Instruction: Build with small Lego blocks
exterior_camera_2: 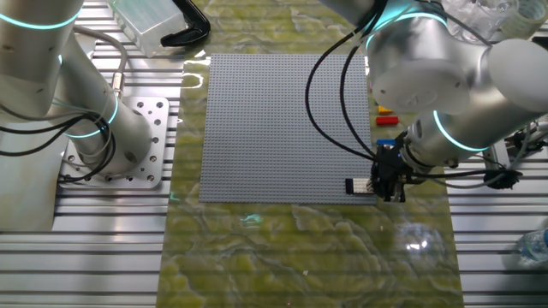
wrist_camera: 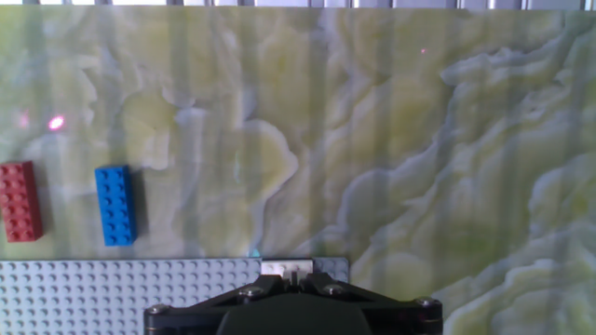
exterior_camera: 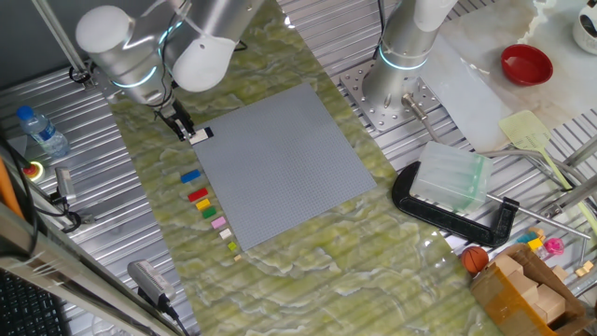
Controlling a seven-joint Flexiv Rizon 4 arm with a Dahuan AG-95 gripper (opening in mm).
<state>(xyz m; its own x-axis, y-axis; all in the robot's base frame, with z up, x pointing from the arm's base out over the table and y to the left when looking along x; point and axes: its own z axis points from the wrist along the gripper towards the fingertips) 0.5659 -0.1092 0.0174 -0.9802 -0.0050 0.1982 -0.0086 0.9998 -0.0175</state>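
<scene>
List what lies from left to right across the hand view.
Red brick → blue brick → white brick at the grey baseplate's edge, just above the gripper. Right of that, only green marbled mat.

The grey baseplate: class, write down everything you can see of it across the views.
The grey baseplate is a large, square, flat sheet of what looks like plastic, covered in a fine grid of studs. It lies flat on the green marbled mat. A white brick sits at one corner, with the tool right over it. The coloured bricks lie in a row off its edge.
</scene>
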